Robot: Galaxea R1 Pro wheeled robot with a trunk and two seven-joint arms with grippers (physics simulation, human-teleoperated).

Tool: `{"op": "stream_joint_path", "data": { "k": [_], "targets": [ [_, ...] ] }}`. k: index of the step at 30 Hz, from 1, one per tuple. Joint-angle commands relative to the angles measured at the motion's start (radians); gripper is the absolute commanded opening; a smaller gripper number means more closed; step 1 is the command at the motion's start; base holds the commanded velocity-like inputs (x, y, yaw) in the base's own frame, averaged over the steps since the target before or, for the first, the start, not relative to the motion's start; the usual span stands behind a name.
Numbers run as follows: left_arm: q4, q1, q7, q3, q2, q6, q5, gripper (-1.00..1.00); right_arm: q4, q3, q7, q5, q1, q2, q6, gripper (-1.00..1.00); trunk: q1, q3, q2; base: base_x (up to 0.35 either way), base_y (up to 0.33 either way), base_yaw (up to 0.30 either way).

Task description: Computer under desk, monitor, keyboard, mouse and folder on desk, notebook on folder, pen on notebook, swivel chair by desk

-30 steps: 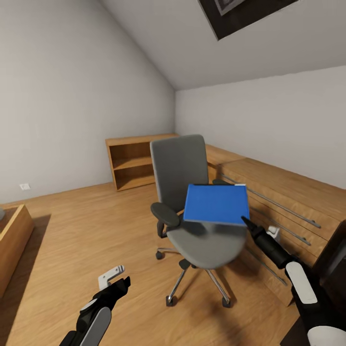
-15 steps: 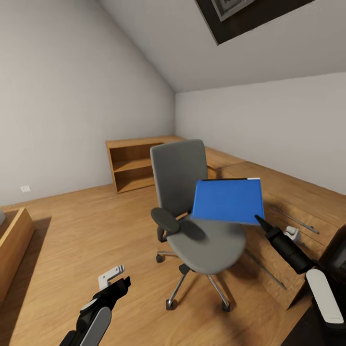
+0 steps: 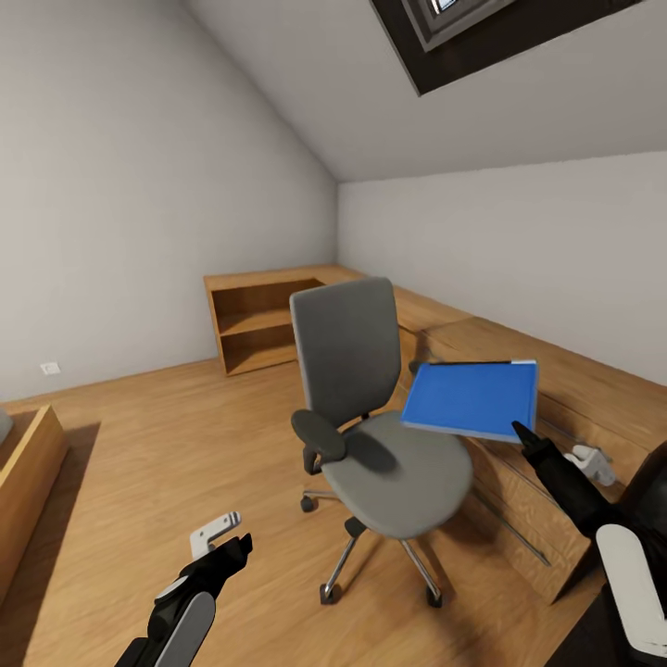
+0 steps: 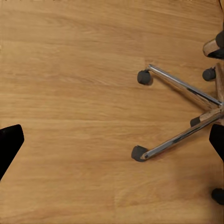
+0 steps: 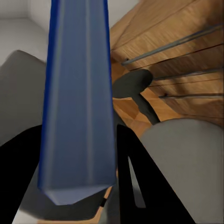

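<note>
The folder [image 3: 472, 398], clamped at its near corner by the right gripper [image 3: 524, 434], has swung off the swivel chair [image 3: 380, 445] toward the wooden unit, transfer underway; the left gripper [image 3: 222, 547] hangs low, spread open and empty.

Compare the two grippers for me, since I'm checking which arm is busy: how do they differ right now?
The right gripper is shut on the blue folder, holding it in the air beside the swivel chair; the left gripper is open and holds nothing. The right gripper is raised near the wooden desk; the left gripper hangs low over the floor, facing the chair's wheeled base. Both have dark fingers.
</note>
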State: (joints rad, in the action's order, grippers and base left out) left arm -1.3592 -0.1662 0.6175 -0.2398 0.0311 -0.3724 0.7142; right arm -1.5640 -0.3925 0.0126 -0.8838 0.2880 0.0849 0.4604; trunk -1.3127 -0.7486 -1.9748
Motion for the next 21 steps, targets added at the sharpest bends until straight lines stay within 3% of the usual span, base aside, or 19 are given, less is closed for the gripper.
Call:
{"op": "stream_joint_path", "data": {
  "k": [1, 21],
  "targets": [
    [-0.001, -0.001, 0.008, -0.002, 0.001, -0.001, 0.007, 1.00, -0.002, 0.000, 0.012, -0.006, 0.001, -0.004, 0.006, -1.00, 0.004, 0.002, 0.007, 0.000, 0.000, 0.000],
    [-0.002, -0.001, 0.008, -0.004, 0.000, -0.001, 0.005, 1.00, -0.005, 0.001, 0.017, -0.009, -0.007, -0.011, 0.015, -1.00, 0.081, 0.065, 0.147, 0.000, 0.000, 0.000]
  ]
}}
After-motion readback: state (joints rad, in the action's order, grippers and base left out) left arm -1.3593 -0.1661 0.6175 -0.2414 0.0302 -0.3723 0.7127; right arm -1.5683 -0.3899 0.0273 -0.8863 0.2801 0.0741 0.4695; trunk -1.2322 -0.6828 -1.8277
